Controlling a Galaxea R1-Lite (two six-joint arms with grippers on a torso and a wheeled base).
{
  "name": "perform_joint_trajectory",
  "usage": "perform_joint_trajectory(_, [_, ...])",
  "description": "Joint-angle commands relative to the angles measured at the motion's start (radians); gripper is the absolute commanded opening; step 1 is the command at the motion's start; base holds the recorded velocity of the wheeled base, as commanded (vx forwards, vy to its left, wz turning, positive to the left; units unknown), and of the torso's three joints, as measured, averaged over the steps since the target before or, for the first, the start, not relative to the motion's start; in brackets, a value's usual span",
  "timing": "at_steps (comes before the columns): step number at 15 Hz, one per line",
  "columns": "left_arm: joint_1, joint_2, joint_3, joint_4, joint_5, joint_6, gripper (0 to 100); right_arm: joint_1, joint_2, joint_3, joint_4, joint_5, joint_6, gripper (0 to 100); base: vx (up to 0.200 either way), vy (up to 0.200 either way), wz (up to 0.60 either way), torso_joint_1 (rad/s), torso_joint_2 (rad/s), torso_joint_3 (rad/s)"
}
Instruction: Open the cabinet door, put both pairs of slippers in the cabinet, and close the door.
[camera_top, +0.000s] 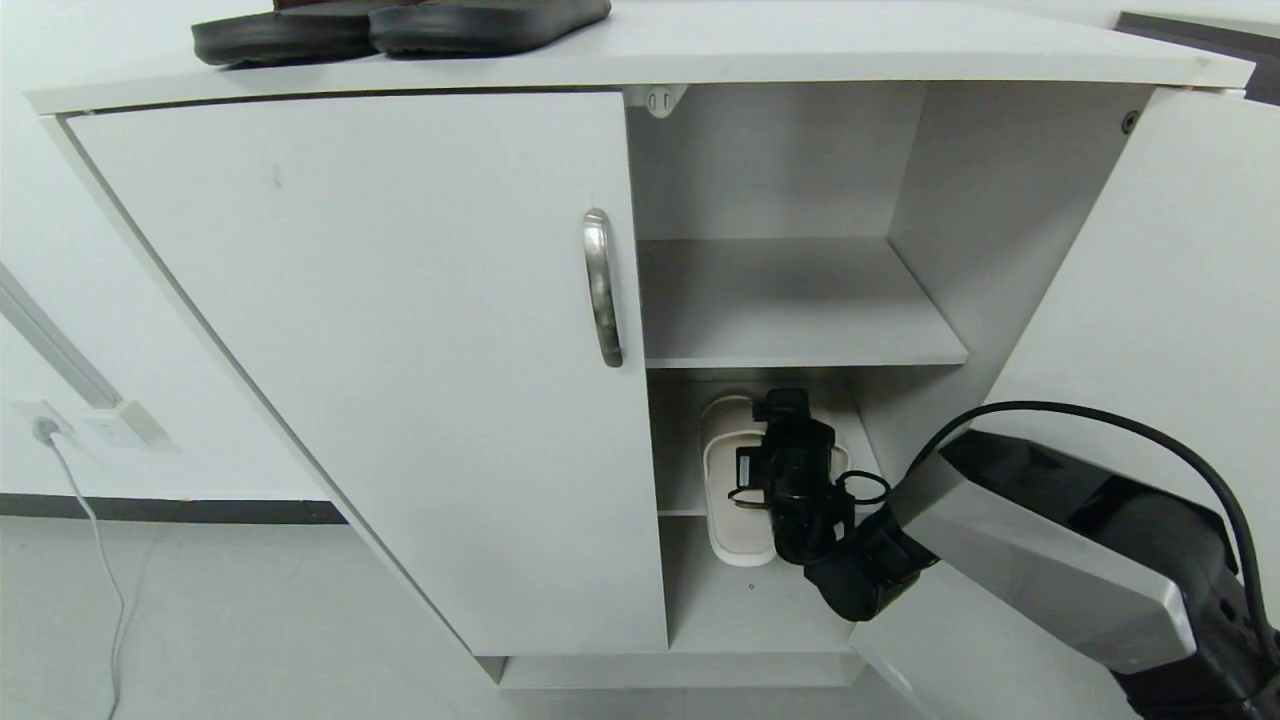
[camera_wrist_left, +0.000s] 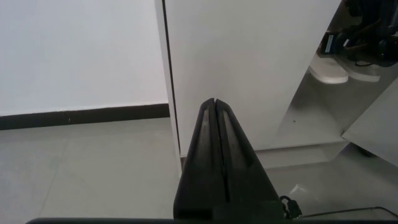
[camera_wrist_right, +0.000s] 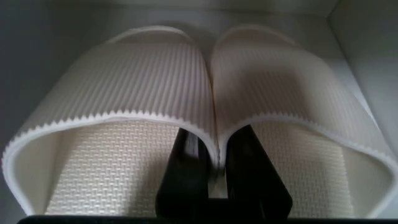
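Observation:
A pair of white slippers (camera_top: 722, 500) sits side by side in the cabinet's (camera_top: 850, 50) lower compartment, under the middle shelf (camera_top: 790, 305). My right gripper (camera_top: 782, 415) reaches in through the open right door (camera_top: 1180, 290). In the right wrist view it (camera_wrist_right: 216, 163) is shut on the adjoining inner strap edges of the white slippers (camera_wrist_right: 124, 118). A dark pair of slippers (camera_top: 400, 25) lies on the cabinet top at the left. My left gripper (camera_wrist_left: 214, 107) is shut and empty, low by the closed left door (camera_wrist_left: 249, 56).
The closed left door (camera_top: 380, 350) carries a metal handle (camera_top: 601, 288) at its inner edge. A wall socket with a cable (camera_top: 45, 430) is at the left. Open floor (camera_top: 250, 620) lies in front of the cabinet.

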Motion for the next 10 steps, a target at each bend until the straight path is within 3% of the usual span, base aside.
perform_joint_trajectory(1, [0.000, 0.001, 0.000, 0.000, 0.000, 0.000, 0, -0.005, 0.042, -0.089, 0.042, 0.012, -0.002, 0, 0.000, 0.000, 0.00, 0.000, 0.00, 0.000])
perform_joint_trajectory(10, [0.000, 0.001, 0.000, 0.000, 0.000, -0.001, 0, -0.053, 0.050, -0.246, 0.171, 0.046, -0.034, 0, 0.000, 0.000, 0.00, 0.000, 0.00, 0.000])
